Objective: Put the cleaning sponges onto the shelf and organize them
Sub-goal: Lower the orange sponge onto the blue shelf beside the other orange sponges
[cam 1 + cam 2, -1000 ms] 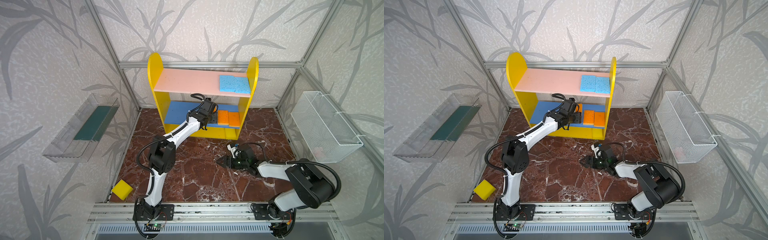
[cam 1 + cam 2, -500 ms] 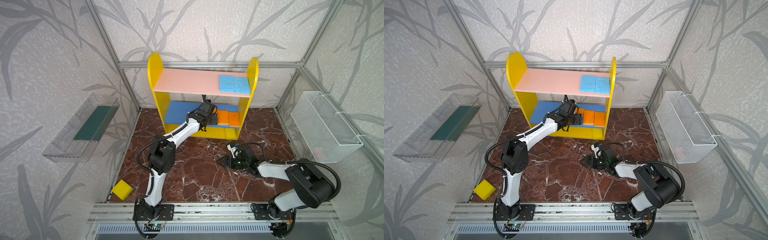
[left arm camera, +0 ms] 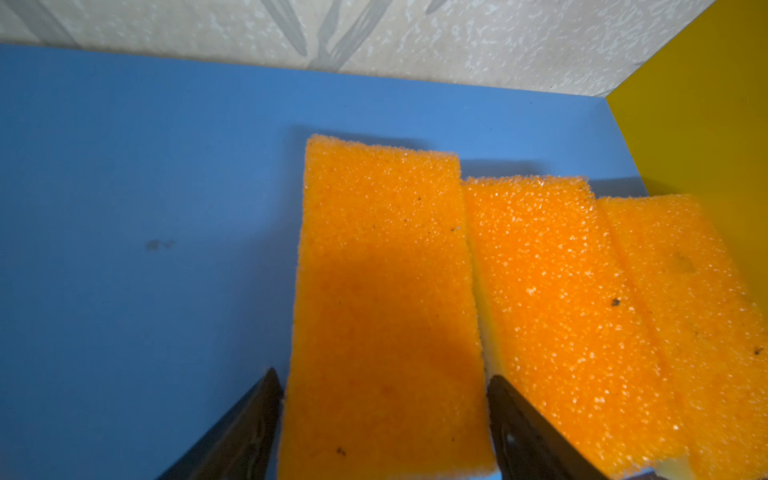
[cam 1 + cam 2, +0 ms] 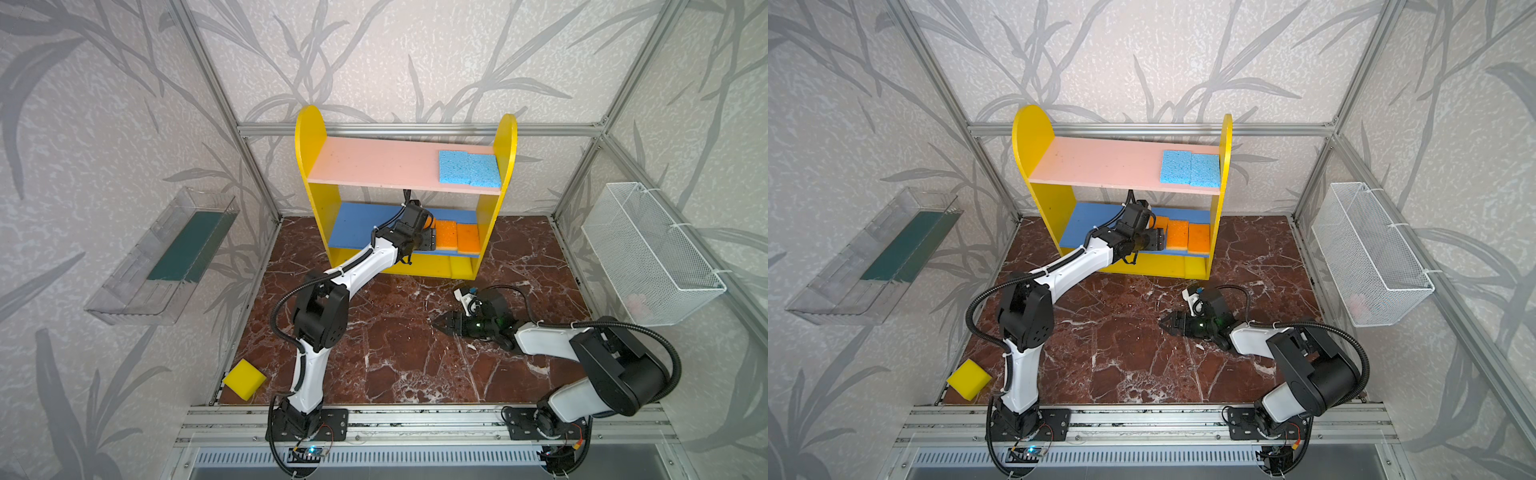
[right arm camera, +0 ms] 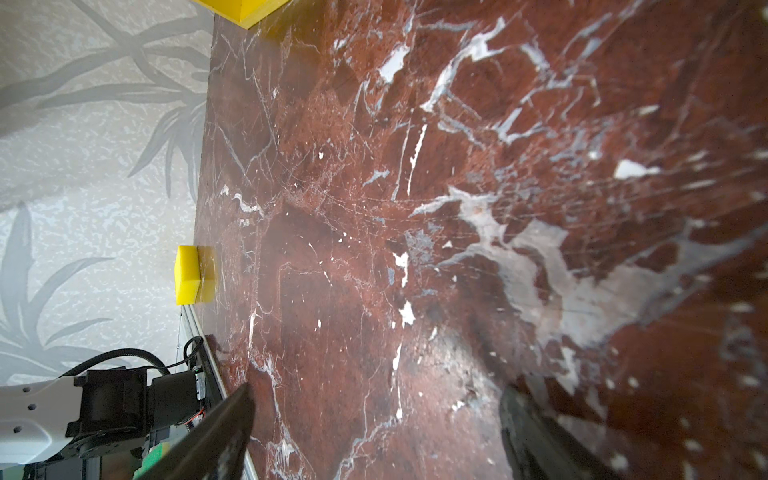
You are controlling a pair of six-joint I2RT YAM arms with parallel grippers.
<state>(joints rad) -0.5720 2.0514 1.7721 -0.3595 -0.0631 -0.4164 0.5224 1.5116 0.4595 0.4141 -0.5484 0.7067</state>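
Sponge (image 3: 382, 270) cut off, left end effector (image 3: 381, 373) astride

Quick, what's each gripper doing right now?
Left gripper: open, jaws either side of the orange sponge lying on the blue board, not squeezing it.
Right gripper: open, empty, over the tabletop.

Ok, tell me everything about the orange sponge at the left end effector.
The orange sponge is a rectangular pad with a porous orange face, lying flat on the shelf's blue middle board. Its long side abuts a second orange sponge, but it reaches slightly farther back. The left end effector straddles its near end, jaws apart, not visibly squeezing it.
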